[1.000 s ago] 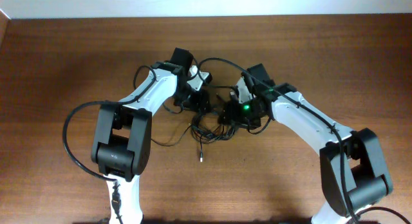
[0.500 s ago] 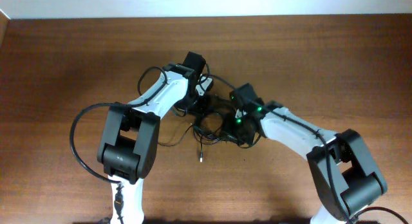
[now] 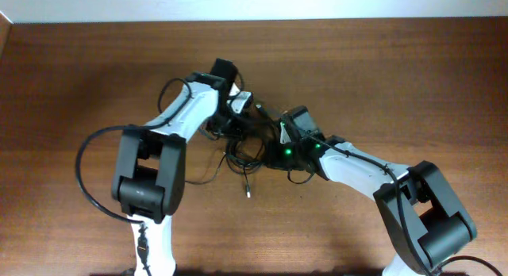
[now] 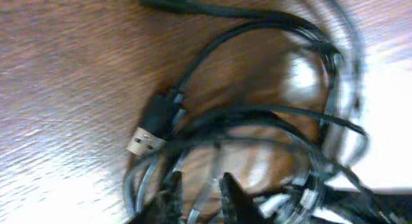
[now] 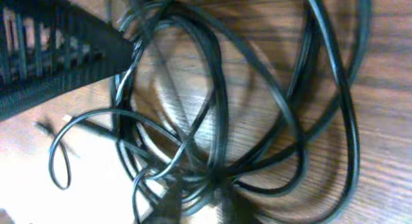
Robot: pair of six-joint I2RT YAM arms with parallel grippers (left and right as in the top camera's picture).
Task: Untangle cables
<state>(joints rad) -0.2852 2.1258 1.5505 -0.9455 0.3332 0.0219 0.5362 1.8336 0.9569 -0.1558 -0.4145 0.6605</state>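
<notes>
Working cables tangled mid-table | setting left gripper at tangle's 11 o'clock, right gripper at 3 o'clock, likely for opposing pulls | straddling strands; jaws clamped or apart: cannot tell

Brown wooden table, pale wall strip beyond it
</notes>
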